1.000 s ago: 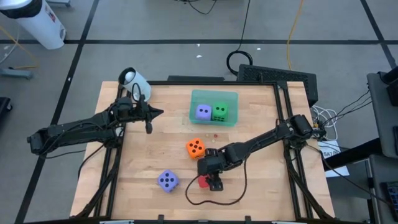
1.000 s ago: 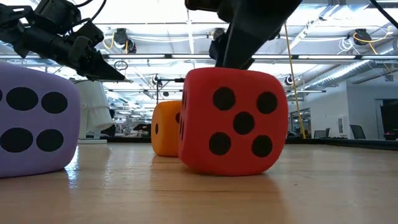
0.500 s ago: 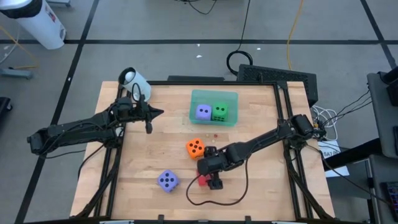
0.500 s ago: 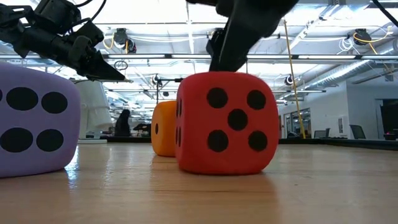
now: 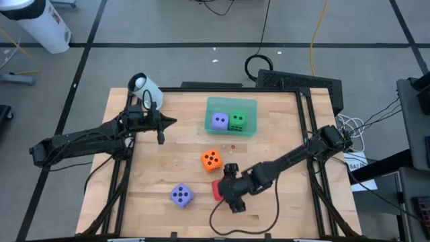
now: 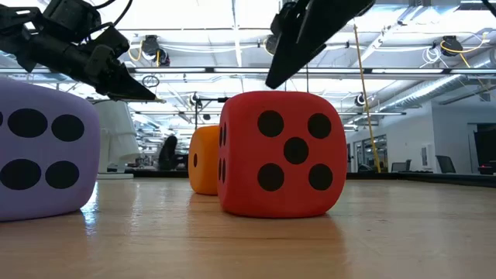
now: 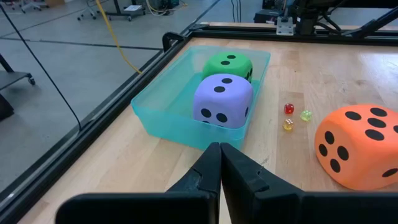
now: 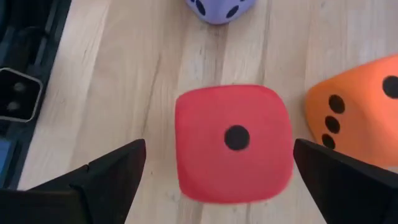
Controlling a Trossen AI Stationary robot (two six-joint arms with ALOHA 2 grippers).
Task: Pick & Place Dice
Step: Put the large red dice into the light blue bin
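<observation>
The red die point(image 8: 233, 143) rests flat on the wooden table, one pip up. My right gripper point(image 8: 219, 149) hovers just above it, open wide, one finger on either side and touching nothing; the low view shows its finger point(image 6: 298, 43) clear of the red die point(image 6: 279, 155). The orange die point(image 5: 211, 160) sits just beyond on the table. A purple die point(image 5: 181, 195) lies near the front edge. A second purple die point(image 7: 222, 99) and the green die point(image 7: 229, 65) sit in the teal tray point(image 5: 232, 105). My left gripper point(image 5: 164, 122) waits shut at the left, raised off the table.
Three tiny translucent dice point(image 7: 292, 116) lie on the wood between the tray and the orange die point(image 7: 357, 143). A white cylinder point(image 5: 144, 87) stands at the far left corner. A black cable point(image 5: 228, 218) loops along the table's near edge below my right arm.
My right gripper has come up off the red die and drawn a little toward the table's near edge, its arm swinging that way. The red die, slightly tilted under the fingers before, now stands flat on the table.
</observation>
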